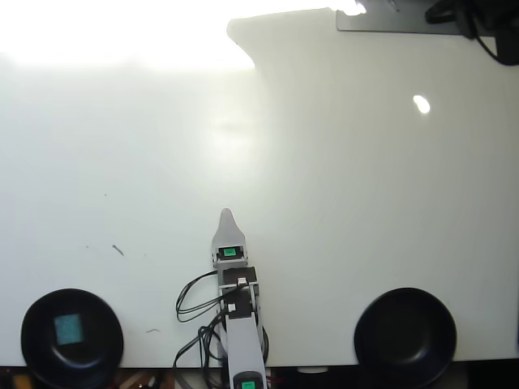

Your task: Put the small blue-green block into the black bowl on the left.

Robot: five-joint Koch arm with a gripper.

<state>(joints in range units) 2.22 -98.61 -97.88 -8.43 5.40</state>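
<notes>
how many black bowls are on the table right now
2. One black bowl sits at the overhead view's bottom left, holding the small blue-green block; the second black bowl sits at bottom right, looking empty.

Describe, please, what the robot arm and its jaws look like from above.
In the overhead view the arm is slim and pale grey, with a dark block midway. Small bright-green squares mark its top side, one near the tip and one by the lower edge. Thin black cables loop out beside it. The gripper tapers to one rounded grey point.
</notes>
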